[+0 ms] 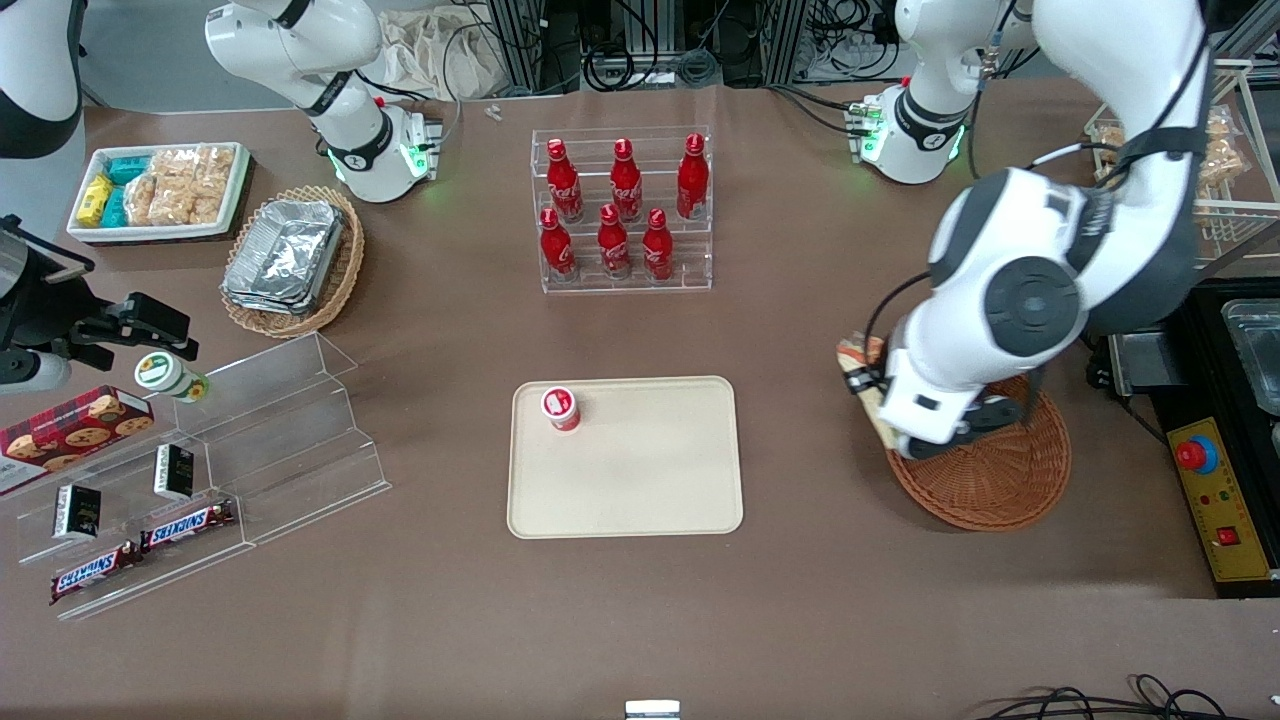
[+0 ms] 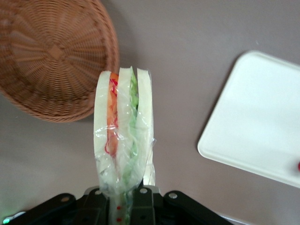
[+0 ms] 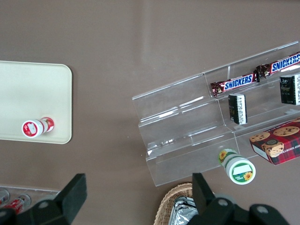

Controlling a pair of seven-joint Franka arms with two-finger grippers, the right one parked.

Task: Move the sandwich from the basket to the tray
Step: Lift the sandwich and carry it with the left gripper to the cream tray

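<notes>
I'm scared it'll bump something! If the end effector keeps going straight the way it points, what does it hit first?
The end effector, shut on the sandwich, points down. Straight ahead looks like bare table, between the basket and the tray. The sandwich would probably touch first, though depth is unclear.

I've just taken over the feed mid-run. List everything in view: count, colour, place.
sandwich: 1, pale bread with orange, red, green filling, held in the gripper, clear of the basket
basket: 1, reddish-brown wicker, at the working arm's end
tray: 1, cream, table centre
cup: 1, red and white, on the tray
cola bottles: 6, red, in a clear rack
foil containers: stack, silver, in a lighter wicker basket
Snickers bars: 2, brown, on clear steps
gripper: 1, black, shut on the sandwich
</notes>
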